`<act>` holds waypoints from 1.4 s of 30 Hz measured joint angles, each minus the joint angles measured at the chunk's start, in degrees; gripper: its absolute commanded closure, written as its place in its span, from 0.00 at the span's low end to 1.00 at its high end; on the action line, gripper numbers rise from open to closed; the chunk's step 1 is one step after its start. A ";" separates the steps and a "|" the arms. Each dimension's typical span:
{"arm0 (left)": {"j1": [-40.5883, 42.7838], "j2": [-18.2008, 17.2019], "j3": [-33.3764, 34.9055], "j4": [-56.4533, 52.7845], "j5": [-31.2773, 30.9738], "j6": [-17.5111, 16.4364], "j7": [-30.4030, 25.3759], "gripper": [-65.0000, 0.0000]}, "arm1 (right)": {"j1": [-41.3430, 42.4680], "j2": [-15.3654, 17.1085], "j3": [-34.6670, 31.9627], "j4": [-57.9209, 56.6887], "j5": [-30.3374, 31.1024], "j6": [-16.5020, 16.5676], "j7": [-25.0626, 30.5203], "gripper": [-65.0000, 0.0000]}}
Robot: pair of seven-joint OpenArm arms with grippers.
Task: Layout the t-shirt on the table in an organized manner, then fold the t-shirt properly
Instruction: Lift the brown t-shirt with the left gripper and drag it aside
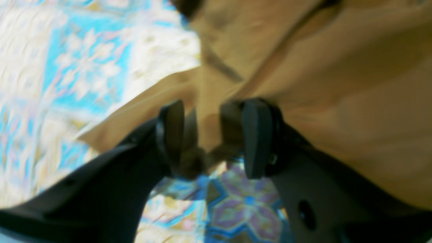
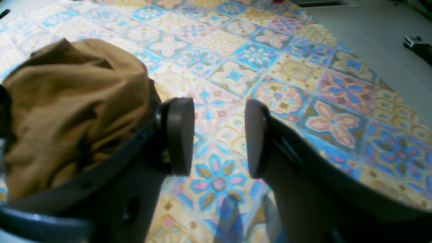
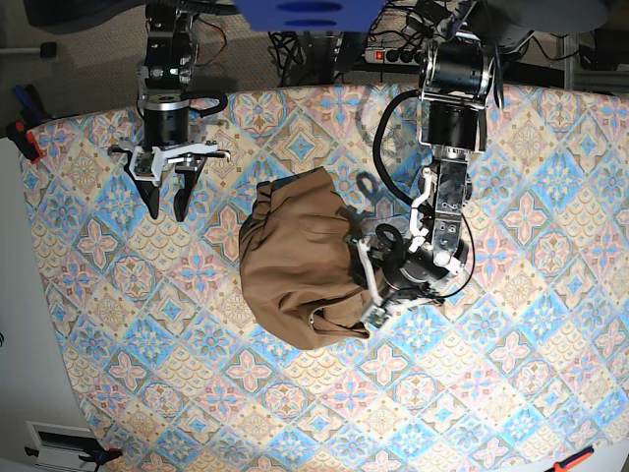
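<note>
1. Tan-brown t-shirt [image 3: 295,275] bunched in a rumpled heap near the middle of the desk [image 3: 511,374], not spread flat.
2. Left claw [image 1: 209,135] low at the heap's edge, jaws partly apart with a fold of fabric running between them; whether pinched or merely lying there, cannot tell through the blur.
3. Right claw [image 2: 219,135] well apart from the shirt, raised over bare patterned cloth, jaws open and holding nothing.
</note>
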 measured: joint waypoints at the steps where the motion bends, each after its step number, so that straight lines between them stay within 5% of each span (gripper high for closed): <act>1: 0.20 0.11 1.22 0.00 0.02 -0.39 0.00 0.70 | -0.04 0.00 0.00 0.00 0.00 0.09 -0.04 0.63; 6: 0.63 1.64 3.91 -0.07 -0.02 -0.76 0.02 1.00 | -0.20 0.00 0.02 0.00 0.00 -0.15 -0.07 0.63; 19: 0.90 3.54 4.13 7.08 0.26 -0.66 1.31 1.00 | -0.15 -0.02 0.02 0.00 0.00 -0.13 -0.07 0.63; 24: -3.72 5.09 12.13 17.81 0.00 -0.81 1.07 1.00 | -0.02 0.02 0.00 -0.02 0.02 -0.15 -0.09 0.63; 27: -7.54 7.52 14.97 20.37 -0.35 -1.22 5.70 1.00 | 0.00 0.02 -0.11 -0.13 0.00 -0.13 -0.07 0.63; 32: -15.93 11.87 13.40 20.39 -0.02 -0.63 6.43 1.00 | 0.00 0.04 -0.17 -1.20 0.15 -0.13 0.00 0.63; 40: -24.83 11.89 6.93 22.38 0.13 -0.48 7.08 1.00 | -0.02 -0.02 -0.48 -6.38 0.02 0.00 -0.07 0.63; 42: -23.54 11.96 5.09 26.58 -0.24 -0.68 11.02 1.00 | -0.02 0.00 -0.55 -7.50 0.02 -0.13 -0.13 0.63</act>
